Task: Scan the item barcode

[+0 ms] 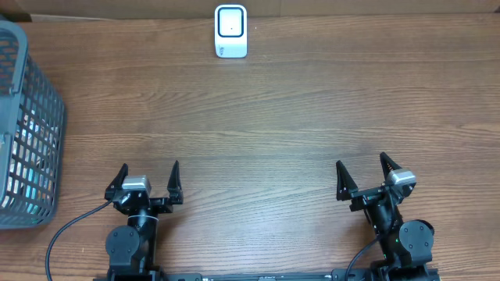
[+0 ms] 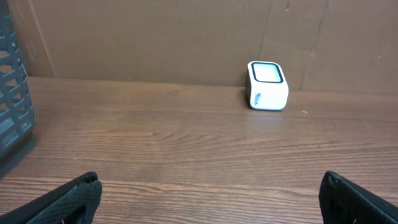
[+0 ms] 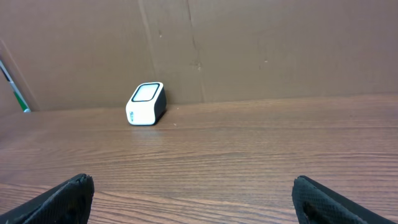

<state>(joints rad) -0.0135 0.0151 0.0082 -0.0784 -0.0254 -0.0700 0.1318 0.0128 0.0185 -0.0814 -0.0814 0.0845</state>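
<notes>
A: What sits closest to the lens?

B: In the overhead view, the two arms along the bottom edge. The left tool [image 1: 149, 168] and the right tool [image 1: 361, 161] both have their fingers spread wide, with nothing between them. The bottom of the frame cuts off the arm bases.

A: And from the wrists?

B: Only black fingertips [image 2: 71, 199] show, poking in at the lower corners. The rest of each tool is out of frame.

A: Where is the item to be scanned?

B: Hard to say. The grey basket [image 1: 43, 133] at the left edge is cropped by the frame. Through its mesh I see pale blue and white patches [image 1: 31, 152]. I cannot tell what they are, or whether any carries a barcode. The basket lies up and to the left of the left tool, near it but apart.

A: The scanner?

B: The white scanner [image 1: 231, 31] stands at the upper centre of the wooden surface [image 1: 266, 109], close by the cardboard wall [image 2: 155, 37] and well apart from both tools. Seen from overhead it sits above the gap between them, somewhat nearer the left tool's side.

A: Anything else cut off?

B: A thin green-and-black stick [image 3: 15, 90] at the left edge of the right wrist view. I cannot identify it.
</notes>
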